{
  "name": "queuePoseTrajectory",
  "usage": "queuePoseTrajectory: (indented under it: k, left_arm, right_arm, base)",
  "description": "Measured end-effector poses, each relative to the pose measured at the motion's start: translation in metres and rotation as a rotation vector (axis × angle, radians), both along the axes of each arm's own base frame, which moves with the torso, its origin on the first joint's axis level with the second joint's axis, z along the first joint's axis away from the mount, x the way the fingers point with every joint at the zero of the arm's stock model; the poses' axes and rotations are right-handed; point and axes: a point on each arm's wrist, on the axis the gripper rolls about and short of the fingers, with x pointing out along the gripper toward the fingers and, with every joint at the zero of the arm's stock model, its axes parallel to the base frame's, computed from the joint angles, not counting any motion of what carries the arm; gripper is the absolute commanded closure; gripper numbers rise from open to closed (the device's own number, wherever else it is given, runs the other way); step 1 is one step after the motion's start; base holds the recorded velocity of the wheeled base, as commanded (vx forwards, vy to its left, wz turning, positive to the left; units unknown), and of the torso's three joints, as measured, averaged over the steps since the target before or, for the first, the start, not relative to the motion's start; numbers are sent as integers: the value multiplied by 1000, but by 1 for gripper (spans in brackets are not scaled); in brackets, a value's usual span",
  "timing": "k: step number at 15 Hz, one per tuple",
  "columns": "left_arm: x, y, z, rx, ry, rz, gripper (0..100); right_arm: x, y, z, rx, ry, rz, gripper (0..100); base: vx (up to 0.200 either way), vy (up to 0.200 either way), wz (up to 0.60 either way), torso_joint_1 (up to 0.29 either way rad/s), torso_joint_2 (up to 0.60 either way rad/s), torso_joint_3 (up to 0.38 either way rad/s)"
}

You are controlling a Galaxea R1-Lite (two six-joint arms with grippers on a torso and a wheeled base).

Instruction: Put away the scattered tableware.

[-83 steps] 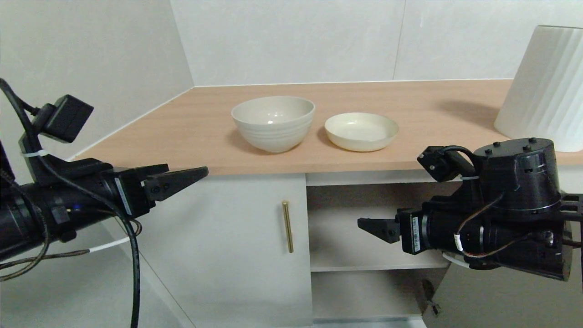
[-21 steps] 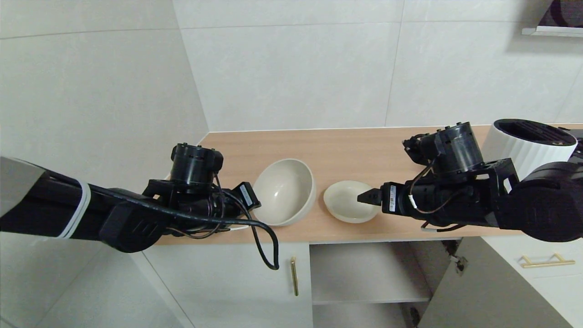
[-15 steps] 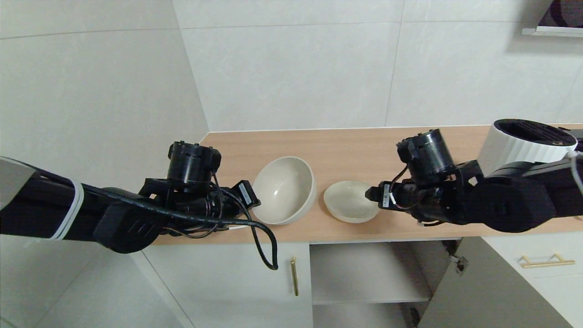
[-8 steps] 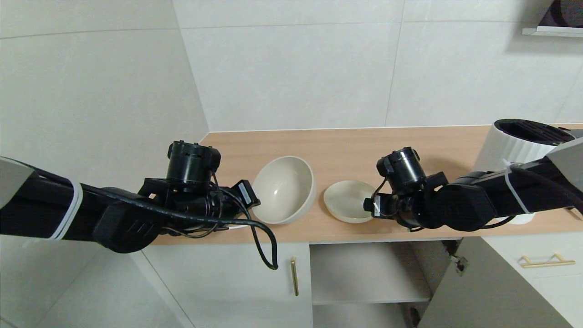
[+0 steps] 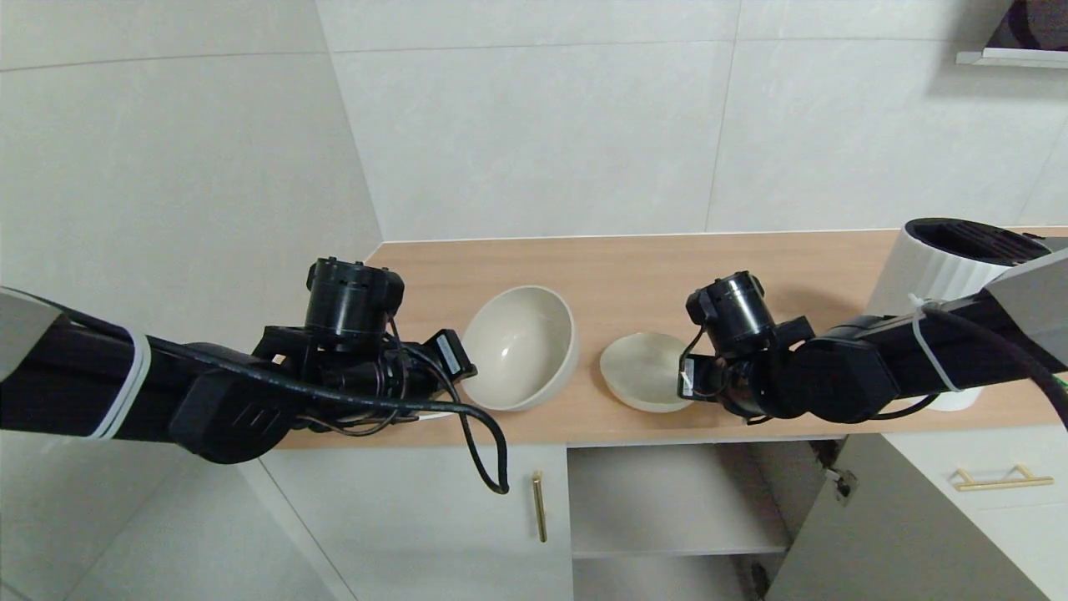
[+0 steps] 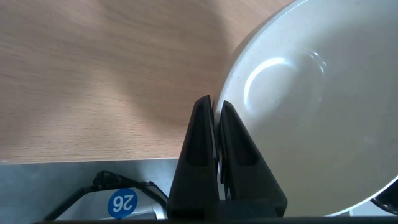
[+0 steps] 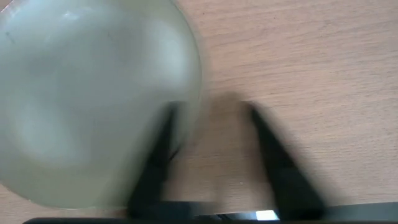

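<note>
- Left first: the left gripper (image 6: 214,111) is clamped tight on the rim of the large bowl (image 5: 521,346), one finger inside the wall and one outside. In the head view the wrist hides the fingertips.
- The large bowl sits near the countertop's (image 5: 634,267) front edge, toward its left end. It is tipped up on its side, with its opening turned up and to the left. The wrist view cuts off its far side.
- Just right of it, apart from it and also close to the front edge, lies the shallow dish (image 5: 644,371). The right arm covers its right-hand rim.
- The right gripper (image 7: 210,115) has its fingers a little apart. One finger (image 7: 155,162) lies over the dish's edge and the other is outside, over bare wood. That view is smeared, so I can't call whether either finger touches the dish.
- At the countertop's right end stands a ribbed white container (image 5: 939,263), its lower part behind the arm.
- Below, the cupboard (image 5: 667,501) stands open beside a brass handle (image 5: 539,505), its lower shelves cut off by the frame.
</note>
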Motion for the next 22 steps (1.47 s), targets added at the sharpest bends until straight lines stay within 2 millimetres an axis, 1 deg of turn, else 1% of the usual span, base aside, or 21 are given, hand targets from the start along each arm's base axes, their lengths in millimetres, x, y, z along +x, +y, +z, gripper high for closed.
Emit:
queuePoseTrajectory:
  k: [6,10,11,14,16,18,22]
  left_arm:
    - [-2,1,-2,6,12,-2,100]
    - [-11,5,3,23,33,-7,100]
    - [-17,7,6,37,42,-16,100]
    - [-46,19,12,110,43,-68,100]
    - [-64,26,17,131,23,-86,100]
    - [-82,34,18,162,4,-112,100]
    - [-112,45,18,241,-27,-176,100]
  right_arm:
    - [-4,-2,5,6,-2,3,100]
    - [-24,-10,24,31,1,41,100]
    - [-33,-15,30,43,31,72,100]
    - [-70,-32,55,127,170,220,100]
    - [-93,-43,65,148,207,265,100]
    - [-109,-51,66,147,216,283,100]
    - [-128,-56,60,134,239,305,100]
  base:
    - [0,0,0,0,0,0]
    - [0,0,0,0,0,0]
    - [0,0,0,0,0,0]
    - [0,0,0,0,0,0]
    - [0,0,0,0,0,0]
    - [0,0,0,0,0,0]
    - [0,0,0,0,0,0]
